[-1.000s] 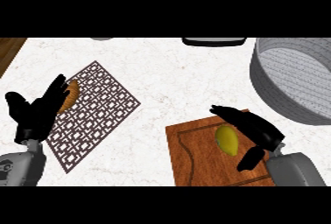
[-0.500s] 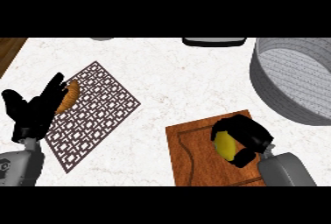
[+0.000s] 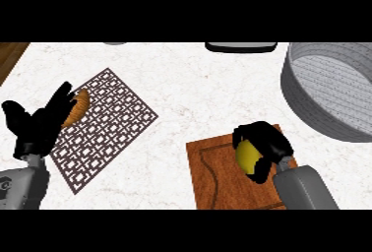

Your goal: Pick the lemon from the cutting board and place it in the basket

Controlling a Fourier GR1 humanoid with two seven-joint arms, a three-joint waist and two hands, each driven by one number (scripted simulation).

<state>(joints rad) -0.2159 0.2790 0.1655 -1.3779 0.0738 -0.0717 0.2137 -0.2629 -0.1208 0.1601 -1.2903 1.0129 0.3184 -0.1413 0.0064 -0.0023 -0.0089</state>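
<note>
With the right hand [image 3: 263, 142] curled round the lemon [image 3: 248, 156] at the lower right of the frame, this looks like the grasp step of the job, fingers wrapped over the top and the yellow peeking out on the left side. Lemon sits over the upper right part of the board [image 3: 218, 179], and honestly I can't tell if it's lifted off the wood yet or just resting on it. Basket [image 3: 330, 88] is up in the upper right corner, grey, well apart from the board. So my guess for the next move: lift straight up enough to clear the basket's rim, swing up and right over the opening, then let go. Left hand [image 3: 38, 125] is parked at the left edge, fingers up and spread, holding nothing. It's next to a patterned mat [image 3: 109, 128] on the desk [image 3: 189, 83], with something orange [image 3: 77, 107] just by it.
</note>
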